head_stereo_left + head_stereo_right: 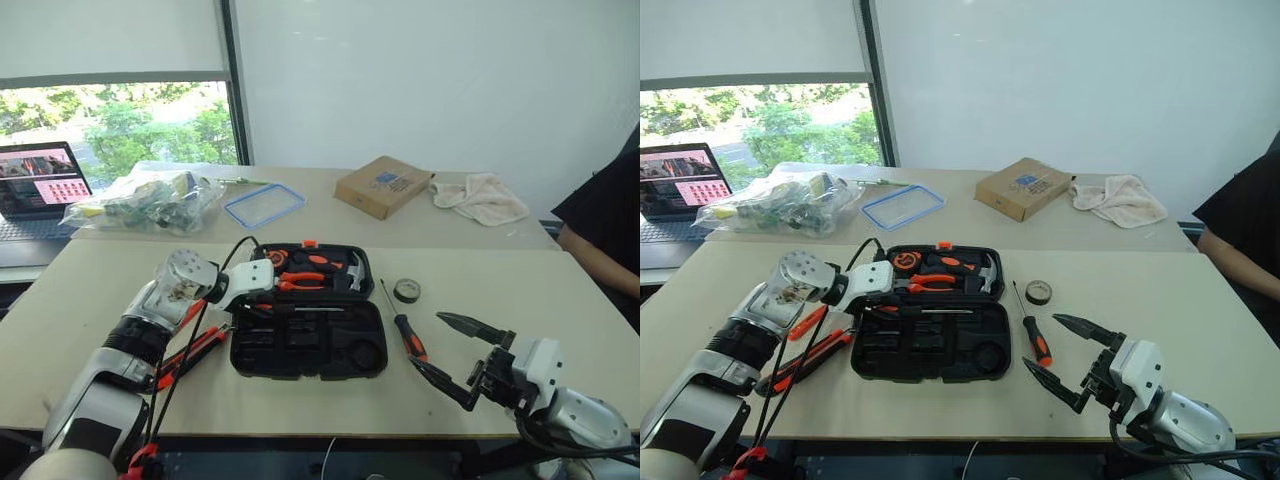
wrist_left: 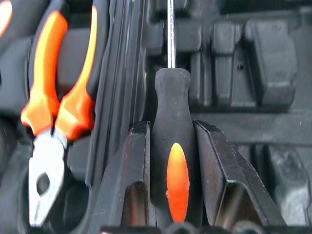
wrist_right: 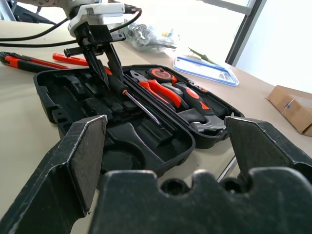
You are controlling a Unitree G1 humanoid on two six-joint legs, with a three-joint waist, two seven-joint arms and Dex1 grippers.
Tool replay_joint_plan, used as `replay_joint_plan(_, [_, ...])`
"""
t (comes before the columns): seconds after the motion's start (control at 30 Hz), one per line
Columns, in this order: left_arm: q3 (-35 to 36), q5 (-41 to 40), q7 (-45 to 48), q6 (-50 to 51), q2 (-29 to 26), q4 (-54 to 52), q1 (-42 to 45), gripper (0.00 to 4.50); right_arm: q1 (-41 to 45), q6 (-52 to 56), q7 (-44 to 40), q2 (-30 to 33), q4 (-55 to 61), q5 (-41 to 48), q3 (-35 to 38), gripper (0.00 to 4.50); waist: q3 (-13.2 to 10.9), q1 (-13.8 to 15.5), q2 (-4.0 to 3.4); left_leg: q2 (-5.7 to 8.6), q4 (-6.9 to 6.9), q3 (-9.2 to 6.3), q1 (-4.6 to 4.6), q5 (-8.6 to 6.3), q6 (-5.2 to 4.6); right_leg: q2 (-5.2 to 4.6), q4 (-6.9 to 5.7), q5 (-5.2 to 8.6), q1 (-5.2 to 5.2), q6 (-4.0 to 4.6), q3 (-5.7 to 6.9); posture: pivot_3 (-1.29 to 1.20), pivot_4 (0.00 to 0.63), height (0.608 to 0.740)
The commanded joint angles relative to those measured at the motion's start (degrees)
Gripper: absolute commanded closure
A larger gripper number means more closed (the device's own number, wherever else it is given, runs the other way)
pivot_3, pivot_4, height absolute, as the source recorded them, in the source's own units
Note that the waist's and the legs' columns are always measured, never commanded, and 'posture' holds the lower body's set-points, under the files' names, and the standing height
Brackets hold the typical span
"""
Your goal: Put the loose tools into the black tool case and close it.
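You are holding one black-and-orange screwdriver (image 2: 175, 146) in the left gripper (image 1: 262, 297), with both fingers pressing on its handle, and you are bringing it over the black tool case (image 1: 310, 355). The case is lying open on the table (image 1: 500, 270), and I am using it as the landmark. The screwdriver's long axis is running along the length of the case, just above the middle ridge between the two halves, and its steel shaft is pointing away from the gripper, toward the right end of the case.

It seems to me the task is only at the beginning. The pliers (image 1: 300, 281) and the hammer (image 1: 352, 272) are sitting in the far half of the case. Another screwdriver (image 1: 405, 327) is lying on the table just beside the right edge of the case, its handle toward you. The tape roll (image 1: 406, 290) is resting a little farther right. Two long orange-and-black tools (image 1: 192, 352), possibly the knife and a screwdriver, are waiting by the left edge. The lid is not yet closed.

Your right gripper (image 1: 468, 358) is hovering right of the case with its fingers wide apart, holding nothing.
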State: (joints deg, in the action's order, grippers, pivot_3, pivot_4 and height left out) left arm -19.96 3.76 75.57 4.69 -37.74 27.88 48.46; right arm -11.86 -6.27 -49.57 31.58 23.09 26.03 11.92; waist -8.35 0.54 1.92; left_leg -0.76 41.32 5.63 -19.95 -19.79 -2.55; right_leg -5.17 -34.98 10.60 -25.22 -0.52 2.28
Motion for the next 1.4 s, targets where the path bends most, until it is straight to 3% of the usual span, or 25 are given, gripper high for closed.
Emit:
replay_joint_plan(0.03, [-0.34,2.06,-1.55,-0.93,1.22,1.0,2.13,3.65,0.19,-1.03,0.99,-0.23,2.25,0.22,0.78,0.0,0.0,0.16,0.0,0.02,0.02,0.0,-0.03,-0.02,-0.03,-0.03,0.0,-0.03,0.01,-0.06,0.0,0.0,0.15,0.74])
replay_joint_plan(0.4, [0.06,2.36,-1.99,-2.02,4.49,1.37,3.15,3.65,0.16,-0.45,1.59,-0.73,2.86,0.29,-0.94,0.0,-0.01,0.46,-0.01,0.07,0.53,-0.12,-0.23,-0.14,-0.24,-0.12,0.03,-0.11,0.08,-0.24,0.05,0.0,0.15,0.74])
replay_joint_plan(0.47, [1.31,1.03,-2.06,-2.97,4.43,0.53,2.92,2.64,0.01,-0.27,1.72,-0.79,3.03,0.43,-1.29,0.0,-0.01,0.51,-0.02,0.07,0.54,-0.14,-0.24,-0.13,-0.24,-0.12,0.01,-0.11,0.08,-0.24,0.05,0.0,0.15,0.74])
replay_joint_plan(0.6, [4.57,-1.19,-3.69,-8.79,3.59,-0.18,2.27,1.37,-0.94,0.43,1.75,-0.72,3.75,0.98,-1.92,0.0,-0.02,0.48,-0.02,0.06,0.54,-0.17,-0.27,-0.13,-0.23,-0.12,0.02,-0.11,0.05,-0.25,0.05,0.0,0.15,0.74])
replay_joint_plan(0.8, [8.73,-5.89,-3.68,-7.15,4.65,1.93,0.88,1.37,-2.04,1.46,2.22,-1.16,4.6,1.04,-2.72,0.0,-0.02,0.16,-0.03,0.05,0.52,-0.17,-0.27,-0.13,-0.24,-0.08,0.0,-0.11,0.06,-0.25,0.07,0.0,0.15,0.74])
replay_joint_plan(0.83, [8.56,-6.65,-2.49,-6.26,4.98,1.8,0.14,1.91,-2.2,1.52,2.29,-1.25,4.71,0.94,-2.84,0.0,-0.02,0.16,-0.03,0.05,0.51,-0.17,-0.27,-0.13,-0.24,-0.09,0.0,-0.11,0.06,-0.25,0.08,0.0,0.15,0.74])
replay_joint_plan(0.87, [8.32,-7.04,-1.49,-5.8,5.13,1.61,-0.39,2.05,-2.31,1.56,2.31,-1.32,4.78,0.87,-2.91,0.0,-0.02,0.16,-0.03,0.06,0.52,-0.16,-0.26,-0.13,-0.24,-0.1,0.0,-0.11,0.06,-0.26,0.07,0.0,0.15,0.74])
replay_joint_plan(1.07, [6.7,-4.51,-4.55,-4.71,7.66,4.67,-1.36,4.34,-1.68,2.03,2.51,-1.03,4.67,1.0,-2.78,0.0,-0.02,0.18,-0.02,0.08,0.53,-0.16,-0.26,-0.13,-0.24,-0.09,0.03,-0.11,0.07,-0.27,0.06,0.0,0.15,0.74])
replay_joint_plan(1.4, [3.78,-0.37,-6.5,-1.62,8.97,7.21,-2.47,4.48,-1.55,2.5,2.53,-0.73,4.89,1.16,-2.43,0.0,0.0,0.32,-0.04,0.12,0.54,-0.17,-0.12,-0.14,-0.26,-0.14,0.03,-0.12,0.21,-0.27,0.05,0.0,0.15,0.74])
